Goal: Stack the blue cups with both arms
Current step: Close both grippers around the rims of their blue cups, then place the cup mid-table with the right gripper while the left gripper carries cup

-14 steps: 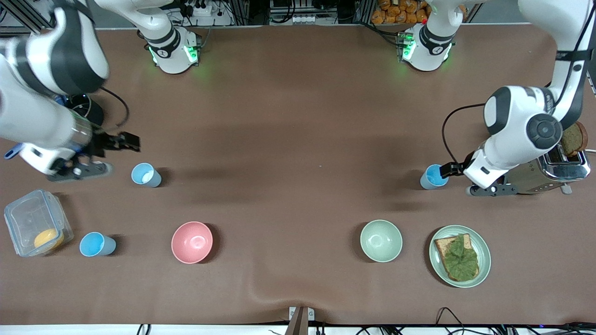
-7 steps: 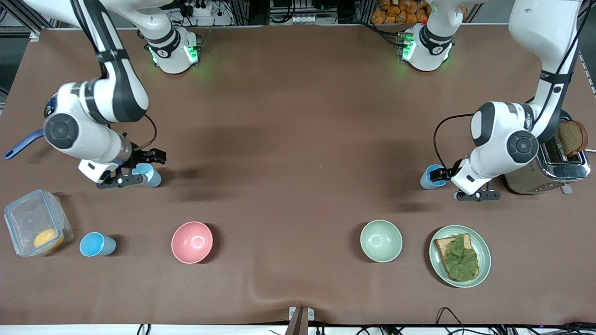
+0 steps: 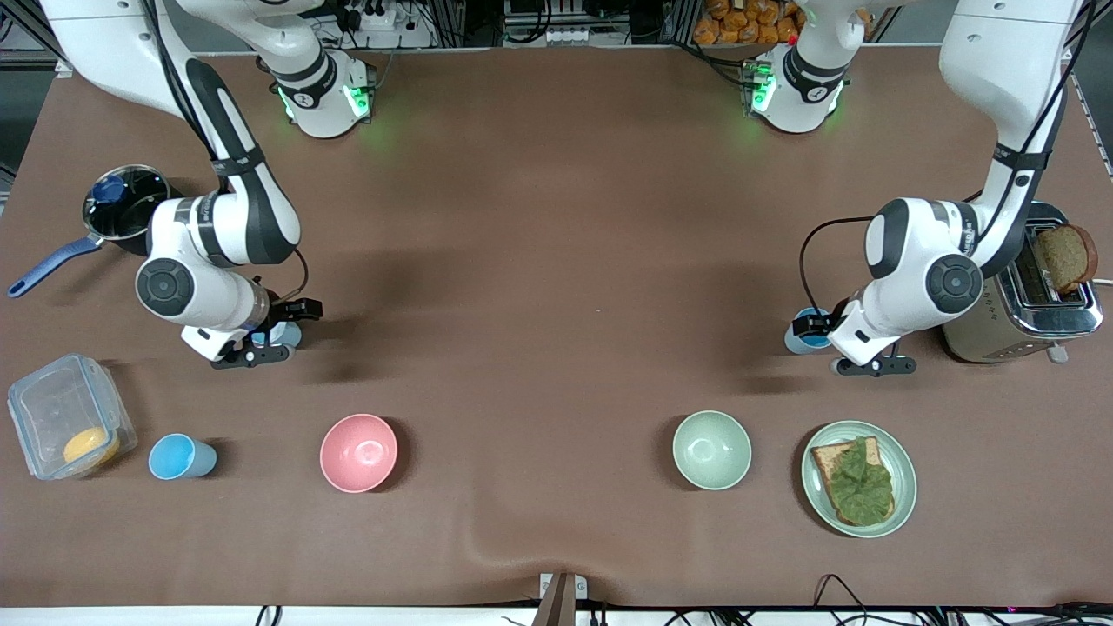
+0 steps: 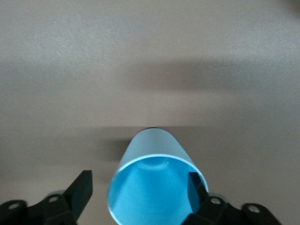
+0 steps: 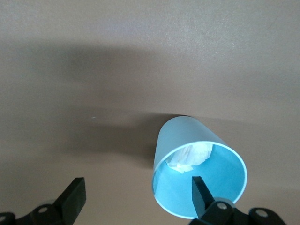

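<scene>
Approach is the step in hand: I am setting my left gripper (image 4: 140, 192) around 1 blue cup (image 4: 157, 183) near the toaster (image 3: 1026, 317) and my right gripper (image 5: 136, 199) around the paler cup (image 5: 199, 173) near the saucepan (image 3: 122, 209), both spread wide and unclenched. Next I am judging that each must centre and clamp before lifting; a 3rd cup (image 3: 181, 457) is standing beside the plastic box (image 3: 65, 417). Against 1.0 s ago, my right arm is much closer to its cup, and my left slightly.

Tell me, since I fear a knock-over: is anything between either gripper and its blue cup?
Nothing visible. The left gripper is open around its blue cup beside the toaster; the right gripper is open, with the whitish-bottomed cup between its fingers, off centre against one.
</scene>
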Motion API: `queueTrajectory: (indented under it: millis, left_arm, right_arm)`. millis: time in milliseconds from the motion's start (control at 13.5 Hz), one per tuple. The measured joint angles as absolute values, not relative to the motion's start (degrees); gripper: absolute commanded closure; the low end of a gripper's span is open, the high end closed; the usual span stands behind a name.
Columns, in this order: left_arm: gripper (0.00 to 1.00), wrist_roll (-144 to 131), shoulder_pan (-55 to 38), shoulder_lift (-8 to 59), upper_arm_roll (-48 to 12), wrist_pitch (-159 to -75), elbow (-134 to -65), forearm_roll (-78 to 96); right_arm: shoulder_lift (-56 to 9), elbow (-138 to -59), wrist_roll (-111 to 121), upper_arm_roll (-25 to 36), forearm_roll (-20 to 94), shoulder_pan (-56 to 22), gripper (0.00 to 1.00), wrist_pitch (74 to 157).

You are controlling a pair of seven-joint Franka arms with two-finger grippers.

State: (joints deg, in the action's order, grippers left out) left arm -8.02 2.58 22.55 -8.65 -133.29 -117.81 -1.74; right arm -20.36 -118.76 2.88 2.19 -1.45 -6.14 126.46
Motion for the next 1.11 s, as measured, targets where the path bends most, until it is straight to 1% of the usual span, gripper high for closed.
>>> queueTrajectory:
  millis: [74, 148, 221, 295, 591, 886, 1107]
  left_arm:
    - [0.47, -8.55, 2.28, 22.64, -8.67, -133.32, -117.81, -1.74]
    - [0.67, -9.03, 2.03, 22.71, -8.68, -133.32, -117.81, -1.74]
    - [0.88, -9.15, 1.88, 22.74, -8.68, -133.32, -117.81, -1.74]
    - [1.0, -9.15, 1.83, 22.73, -8.68, -133.32, -117.79, -1.74]
    - [1.0, -9.18, 1.88, 22.65, -8.62, -133.35, -117.37, -1.74]
    - [1.0, -9.18, 2.34, 21.42, -8.55, -133.5, -116.05, -1.74]
    - [1.0, -9.17, 2.62, 18.82, -8.52, -133.42, -114.93, -1.74]
  right_arm:
    - [-20.49, -118.77, 2.88, 2.18, -1.45, -6.14, 0.79, 126.28]
    - [-20.69, -118.77, 2.88, 2.15, -1.45, -6.15, 0.92, 126.0]
    - [-20.95, -118.77, 2.87, 2.11, -1.45, -6.15, 1.0, 125.83]
    - [-21.28, -118.77, 2.87, 2.1, -1.45, -6.15, 1.0, 125.56]
    - [-21.43, -118.15, 2.87, 1.99, -1.55, -6.34, 1.0, 124.32]
    - [-21.32, -112.7, 2.71, 1.68, -2.02, -7.27, 1.0, 116.54]
    - [-21.33, -109.56, -1.18, 1.21, -1.58, -10.42, 1.0, 112.96]
